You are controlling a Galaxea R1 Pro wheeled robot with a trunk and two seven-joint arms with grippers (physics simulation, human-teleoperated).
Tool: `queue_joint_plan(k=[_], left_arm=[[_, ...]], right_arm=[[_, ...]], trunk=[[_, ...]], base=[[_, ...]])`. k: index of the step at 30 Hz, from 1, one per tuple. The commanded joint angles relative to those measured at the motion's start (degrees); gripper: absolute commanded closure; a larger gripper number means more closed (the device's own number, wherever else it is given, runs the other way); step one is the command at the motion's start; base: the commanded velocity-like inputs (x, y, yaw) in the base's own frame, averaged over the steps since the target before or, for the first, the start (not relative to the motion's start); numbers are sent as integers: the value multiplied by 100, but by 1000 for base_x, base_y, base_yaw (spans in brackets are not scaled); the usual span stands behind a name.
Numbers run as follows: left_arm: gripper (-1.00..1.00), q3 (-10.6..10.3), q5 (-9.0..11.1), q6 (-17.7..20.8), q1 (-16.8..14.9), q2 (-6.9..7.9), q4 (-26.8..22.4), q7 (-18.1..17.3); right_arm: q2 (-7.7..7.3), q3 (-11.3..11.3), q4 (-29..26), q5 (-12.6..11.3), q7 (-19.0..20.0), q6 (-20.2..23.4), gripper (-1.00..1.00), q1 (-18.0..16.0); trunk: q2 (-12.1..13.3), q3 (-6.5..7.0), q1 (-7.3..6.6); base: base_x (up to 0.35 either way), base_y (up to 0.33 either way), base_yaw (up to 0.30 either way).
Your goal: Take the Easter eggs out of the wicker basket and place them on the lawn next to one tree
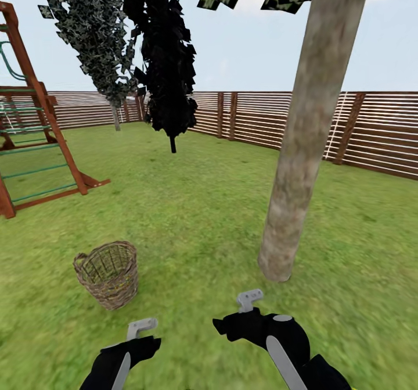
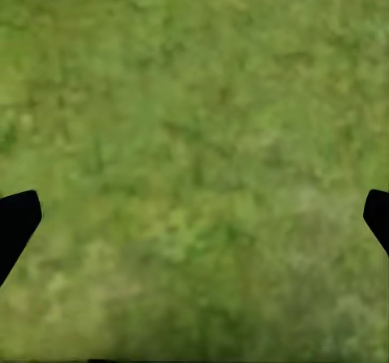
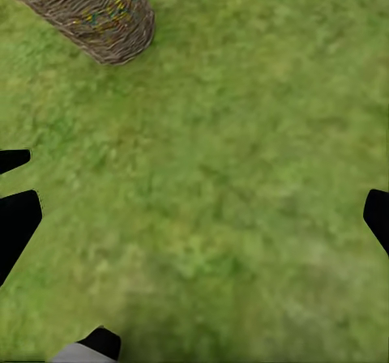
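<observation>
While the wicker basket (image 1: 108, 274) stands on the lawn (image 1: 197, 215) near the tree (image 1: 302, 146), both grippers, left gripper (image 2: 194, 225) and right gripper (image 3: 194, 225), hover spread wide and empty, seemingly readied for reaching in.

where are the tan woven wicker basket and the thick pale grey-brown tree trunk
tan woven wicker basket (image 1: 108, 275), head view, on its woven side wall
thick pale grey-brown tree trunk (image 1: 302, 146), head view, middle of the bark

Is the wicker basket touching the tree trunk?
Apart. The head view shows open lawn between the wicker basket and the tree trunk.
</observation>
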Motion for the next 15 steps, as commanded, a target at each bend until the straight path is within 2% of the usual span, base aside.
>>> queue_joint_plan(k=[1, 15], left_arm=[[-100, 19, 13, 31, -4, -6, -7, -7], [-100, 20, 5, 45, -4, -6, -9, -22]], right_arm=[[-6, 10, -8, -61, -60, 14, -100, -5], [-2, 14, -8, -63, -55, 14, -100, -6]], trunk=[[37, 7, -22], [599, 187, -330]], base=[[0, 0, 242], [0, 0, 242]])
